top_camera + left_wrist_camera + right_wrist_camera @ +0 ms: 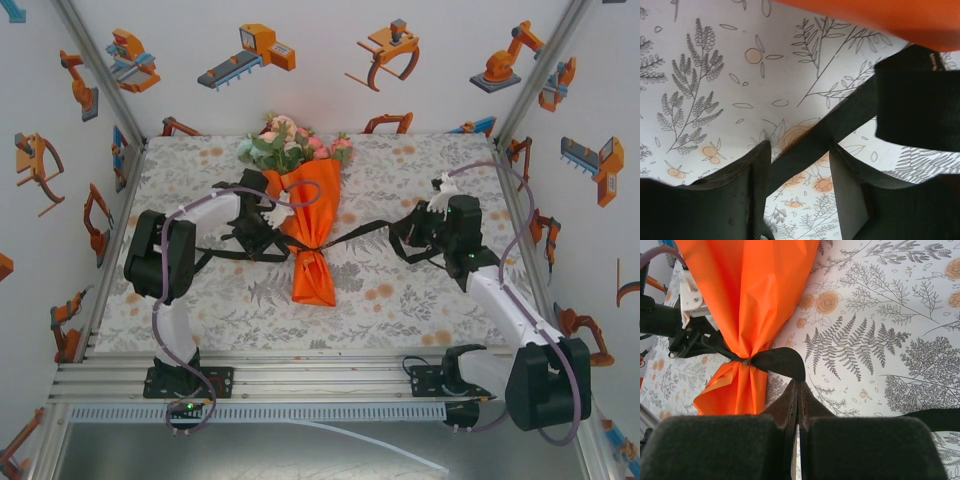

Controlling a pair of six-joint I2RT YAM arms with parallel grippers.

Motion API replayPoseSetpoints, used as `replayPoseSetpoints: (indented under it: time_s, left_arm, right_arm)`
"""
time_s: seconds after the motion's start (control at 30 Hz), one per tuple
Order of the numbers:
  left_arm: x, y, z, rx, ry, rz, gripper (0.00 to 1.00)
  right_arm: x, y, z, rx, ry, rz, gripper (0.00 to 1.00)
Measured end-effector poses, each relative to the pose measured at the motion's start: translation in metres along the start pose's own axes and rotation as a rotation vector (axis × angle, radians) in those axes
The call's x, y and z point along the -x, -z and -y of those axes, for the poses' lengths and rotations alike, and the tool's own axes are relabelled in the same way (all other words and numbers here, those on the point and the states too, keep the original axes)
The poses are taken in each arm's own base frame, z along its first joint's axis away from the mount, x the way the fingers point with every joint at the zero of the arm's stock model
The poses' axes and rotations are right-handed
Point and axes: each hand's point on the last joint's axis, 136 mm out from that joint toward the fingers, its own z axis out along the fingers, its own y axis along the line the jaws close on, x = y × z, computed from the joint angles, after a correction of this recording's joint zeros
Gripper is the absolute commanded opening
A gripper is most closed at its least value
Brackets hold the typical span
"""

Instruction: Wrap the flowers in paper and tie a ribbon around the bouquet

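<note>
On the desk, centre: bouquet (305, 218) of pink, white and peach artificial flowers (290, 148) topping a cone of bright orange thin paper (312, 275); lying flat, blooms toward the far edge, tail toward the arm bases.
At the cone's waist: long narrow black ribbon (365, 231) cinched round the paper, pinching it into a neck; strands running out left and right over the floral-printed desk (400, 300).
Right jaws: closed flat on the ribbon's right-hand strand, to the right of the neck; strand drawn fairly straight.
Left jaws: apart, straddling a ribbon strand passing between the fingers (740, 200), with desk showing on either side of it; just beside the paper's edge.
Ribbon, handling: probably soft, limp, light and a little slick; likely to slide through a loose pinch and to slacken once released. Best pinched flat across its width, close to the neck.
Paper, handling: thin, crisp, easily creased or torn; judged ready to spring open upon any loosening of the cinch. Better left ungrasped.
Bouquet, handling: seemingly light enough to skid on the desk under a one-sided tug; even tension from both sides advisable.
</note>
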Motion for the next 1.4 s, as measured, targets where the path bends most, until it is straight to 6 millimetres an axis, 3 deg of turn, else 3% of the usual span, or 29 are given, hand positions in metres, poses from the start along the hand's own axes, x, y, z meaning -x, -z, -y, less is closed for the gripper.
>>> replayPoseSetpoints:
  time_s: [0.13,0.33,0.4,0.47,0.53,0.6,0.7,0.77,1.0,1.2,1.4]
  left_arm:
    - [0.002,-0.001,0.004,-0.004,-0.008,-0.001,0.00]
    - [0.005,0.008,0.010,-0.026,0.031,0.059,0.00]
    - [0.010,0.026,0.014,-0.026,0.058,0.134,0.00]
    - [0.017,0.057,0.014,0.000,0.089,0.243,0.00]
    - [0.028,0.094,0.010,0.044,0.140,0.372,0.22]
    - [0.041,0.125,0.008,0.042,0.206,0.502,0.36]
    - [0.061,0.149,0.007,-0.018,0.328,0.663,0.51]
    - [0.067,0.144,0.009,-0.062,0.424,0.700,0.51]
    - [0.056,0.094,0.025,-0.068,0.716,0.598,0.51]
    - [0.045,0.070,0.035,-0.043,0.811,0.560,0.51]
    - [0.056,0.053,0.045,-0.051,0.821,0.553,0.52]
  right_arm:
    - [0.000,0.000,0.000,0.000,0.003,0.000,0.00]
    - [0.000,0.003,0.001,-0.012,-0.002,0.003,0.00]
    - [0.001,0.003,0.001,-0.017,-0.011,0.004,0.00]
    - [0.001,0.003,0.002,-0.021,-0.017,0.006,0.00]
    - [0.000,0.003,0.002,-0.023,-0.022,0.005,0.00]
    - [0.000,0.003,0.003,-0.025,-0.027,0.006,0.00]
    - [0.001,0.003,0.003,-0.025,-0.045,0.008,0.00]
    - [0.001,0.003,0.002,-0.024,-0.055,0.009,0.00]
    - [0.001,0.003,0.002,-0.023,-0.076,0.010,0.00]
    - [0.001,0.003,0.002,-0.023,-0.083,0.010,0.00]
    - [0.001,0.002,0.003,-0.025,-0.093,0.007,0.00]
